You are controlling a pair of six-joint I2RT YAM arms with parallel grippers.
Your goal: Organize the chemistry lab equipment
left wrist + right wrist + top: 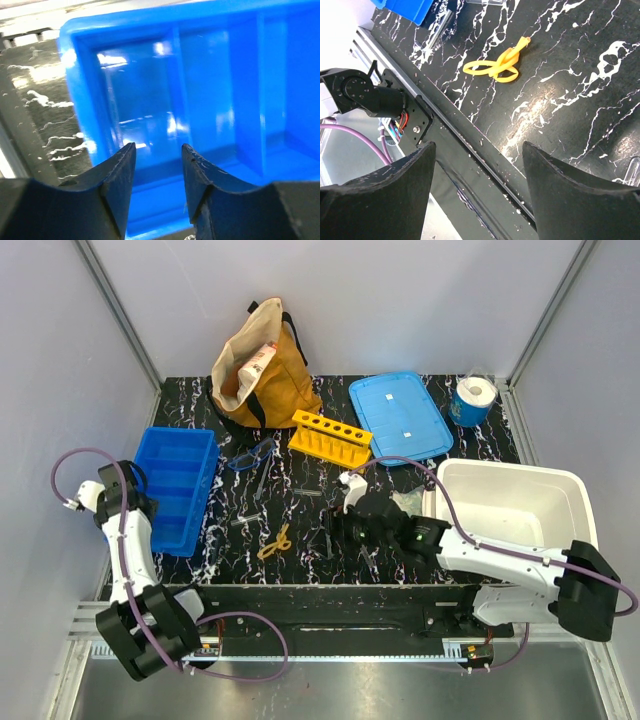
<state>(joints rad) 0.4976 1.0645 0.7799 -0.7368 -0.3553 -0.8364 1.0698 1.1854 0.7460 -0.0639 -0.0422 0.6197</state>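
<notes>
Black marble-patterned worktop (460, 540) with pale walls around it carries the lab things, most of them loose in the middle. The blue divided tray (178, 485) lies at the left, and our left pincer (158, 150) hangs over one of its compartments. Its fingers are partly apart and nothing is between them. Our right pincer (477, 170) is spread wide and also empty. It is poised near the front edge of the worktop, with the yellow loop (499, 62) lying flat just ahead of it.

The goggles (252, 453) rest between the tray and the yellow rack (330, 437). Thin clear tubes (262, 483) lie scattered below them. What we take for the pale green glove (404, 502) peeks out behind the right arm, beside the white tub (515, 502).

We judge the loop to be the next pick, and it looks awkward. It is limp and lies flat, so fingers closing too high could miss it. Fingers coming too low could scrape the worktop or nudge it toward the front edge, where it might drop off. The tubes, being round, could roll away if the arm brushes them. On the left, pulling away carelessly could catch the tray wall and shift the tray.
</notes>
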